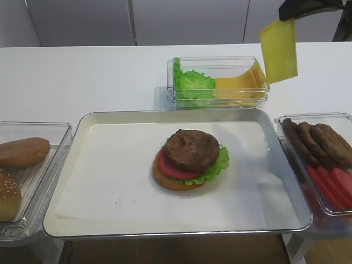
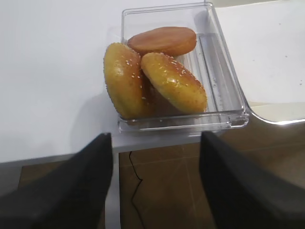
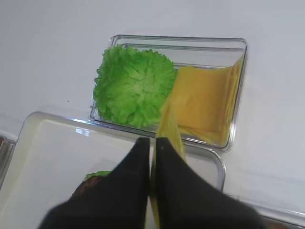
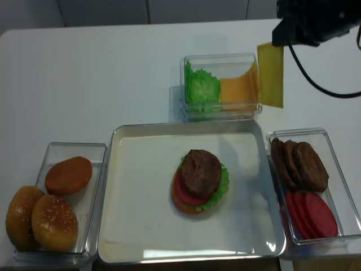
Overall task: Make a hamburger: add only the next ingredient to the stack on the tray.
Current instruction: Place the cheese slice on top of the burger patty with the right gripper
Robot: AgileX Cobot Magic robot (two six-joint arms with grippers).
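The hamburger stack lies mid-tray: bun base, lettuce, tomato, brown patty on top. The metal tray is lined with white paper. High at the back right, my right gripper is shut on a yellow cheese slice. The slice hangs down by the right end of the lettuce-and-cheese bin, well apart from the stack. My left gripper is open and holds nothing, just off the table's front edge below the bun bin. It does not show in the high views.
A clear bin behind the tray holds lettuce and more cheese slices. A bin of patties and tomato slices stands right of the tray. A bin of bun halves stands on the left.
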